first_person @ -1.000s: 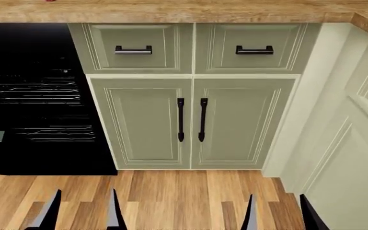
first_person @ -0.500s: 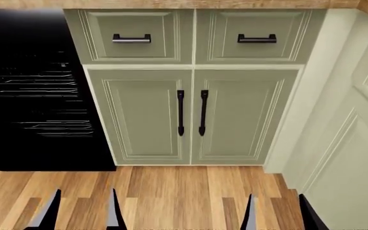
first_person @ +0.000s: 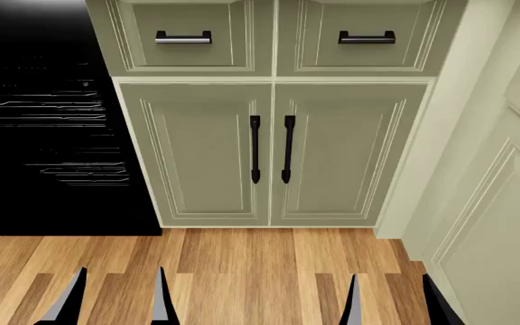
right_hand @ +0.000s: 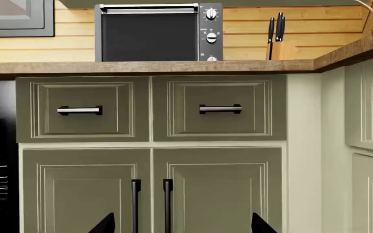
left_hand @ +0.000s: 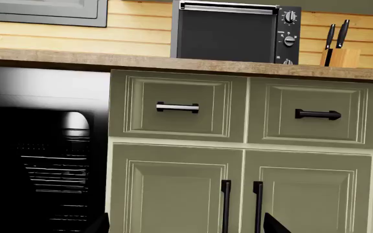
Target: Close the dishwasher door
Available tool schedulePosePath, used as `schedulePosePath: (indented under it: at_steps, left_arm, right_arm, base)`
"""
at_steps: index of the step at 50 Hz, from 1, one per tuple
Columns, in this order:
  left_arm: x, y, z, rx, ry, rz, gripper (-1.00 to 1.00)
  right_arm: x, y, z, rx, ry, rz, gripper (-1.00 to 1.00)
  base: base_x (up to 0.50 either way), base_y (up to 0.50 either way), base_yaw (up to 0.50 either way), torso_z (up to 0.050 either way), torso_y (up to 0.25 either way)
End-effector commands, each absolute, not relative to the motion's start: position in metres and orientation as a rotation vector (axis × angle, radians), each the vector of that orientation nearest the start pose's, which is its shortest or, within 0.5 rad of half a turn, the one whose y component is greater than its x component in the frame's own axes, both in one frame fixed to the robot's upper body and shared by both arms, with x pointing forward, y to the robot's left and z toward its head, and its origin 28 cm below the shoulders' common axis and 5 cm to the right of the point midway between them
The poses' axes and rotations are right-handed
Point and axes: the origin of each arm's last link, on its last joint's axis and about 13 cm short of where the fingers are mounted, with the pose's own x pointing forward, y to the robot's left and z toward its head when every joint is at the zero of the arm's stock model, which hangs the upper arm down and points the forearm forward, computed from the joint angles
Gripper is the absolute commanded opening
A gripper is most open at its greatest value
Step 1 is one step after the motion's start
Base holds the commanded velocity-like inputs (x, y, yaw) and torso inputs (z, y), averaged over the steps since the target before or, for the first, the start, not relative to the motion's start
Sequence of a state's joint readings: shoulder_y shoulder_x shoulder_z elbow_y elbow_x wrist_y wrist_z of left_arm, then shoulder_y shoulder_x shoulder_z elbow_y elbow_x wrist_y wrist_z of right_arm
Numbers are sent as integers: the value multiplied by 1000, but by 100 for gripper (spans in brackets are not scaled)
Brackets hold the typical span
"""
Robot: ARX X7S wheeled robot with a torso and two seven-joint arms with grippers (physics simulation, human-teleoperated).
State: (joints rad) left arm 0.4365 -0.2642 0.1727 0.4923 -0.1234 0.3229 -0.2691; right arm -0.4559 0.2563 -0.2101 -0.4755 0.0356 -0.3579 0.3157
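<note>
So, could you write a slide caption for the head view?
Both open grippers, left and right, hover above wooden floor, facing green cabinet doors beside the open dishwasher.

countertop gone, cabinet doors [first_person: 269, 152] higher

Bare wood floor [first_person: 242, 271] ahead of both pincers, green cabinet doors [first_person: 269, 152] blocking beyond.

Even, diffuse rendered light; no single source evident. All views sharp, no blur or edge bending. Sage-green cabinet doors [first_person: 269, 152] evenly lit, faint shading in panel grooves. Open dishwasher interior [first_person: 48, 128] nearly black, only rack wires catching light. Soft glare patch inside the cavity, left wrist view. Wood floor [first_person: 242, 271] evenly bright, shadowless.
</note>
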Motion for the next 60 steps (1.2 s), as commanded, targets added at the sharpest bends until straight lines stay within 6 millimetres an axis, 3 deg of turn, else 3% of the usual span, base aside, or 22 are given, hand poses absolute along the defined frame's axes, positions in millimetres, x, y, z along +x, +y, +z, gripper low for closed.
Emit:
schedulePosePath:
  at_steps: [1,60]
  left_arm:
    - [113,210,66,-53,-333,-11,100]
    - [113,210,65,-55,-330,-15,100]
  right_arm:
    - [107,-94,61,10,-343,1,100]
    - [107,-93,61,4,-341,1,100]
  base:
    - [0,0,0,-50,172]
    - [0,0,0,-50,169]
